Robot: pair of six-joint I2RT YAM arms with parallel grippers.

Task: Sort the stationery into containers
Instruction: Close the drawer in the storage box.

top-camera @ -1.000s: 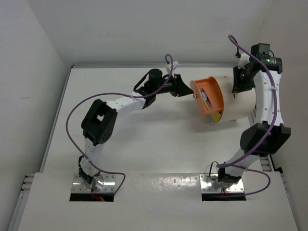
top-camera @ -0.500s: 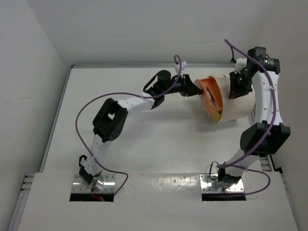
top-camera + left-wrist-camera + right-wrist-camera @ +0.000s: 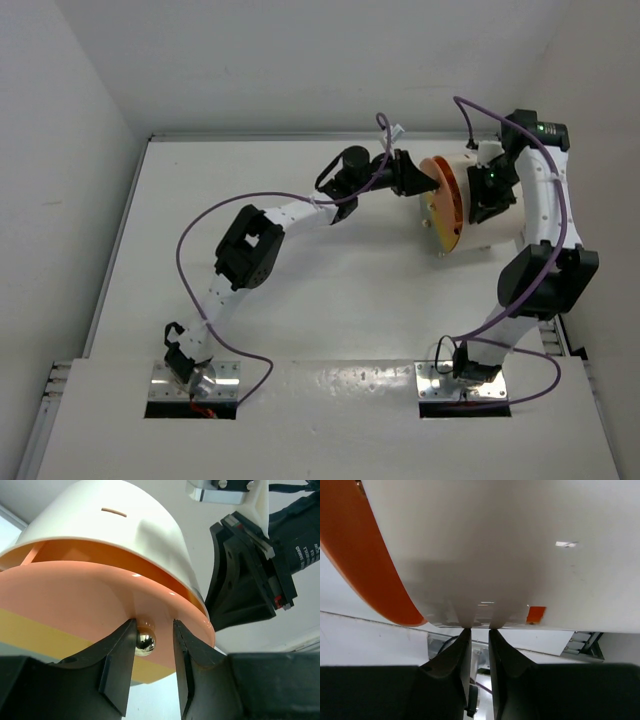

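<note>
The cream drum container (image 3: 497, 236) lies on its side at the back right of the table. Its round orange-yellow front disc (image 3: 444, 204) sits almost flush against the drum. In the left wrist view a thin orange gap still shows between the disc (image 3: 75, 600) and the drum (image 3: 115, 525). My left gripper (image 3: 416, 182) is at the disc, its jaws a little apart around the small shiny knob (image 3: 145, 642). One finger touches the knob and the other stands clear of it. My right gripper (image 3: 488, 200) presses its nearly closed tips against the drum's side (image 3: 520, 545). No pens or patterned cylinders are in view.
White walls close the table at the back and both sides. The table's back edge (image 3: 300, 138) runs just behind the drum. Purple cables loop over both arms. The left arm stretches diagonally across the middle of the table.
My left gripper has moved right and pushed the orange drawer into the drum, hiding the pens inside it. My right gripper has stayed against the drum, shifting slightly left.
</note>
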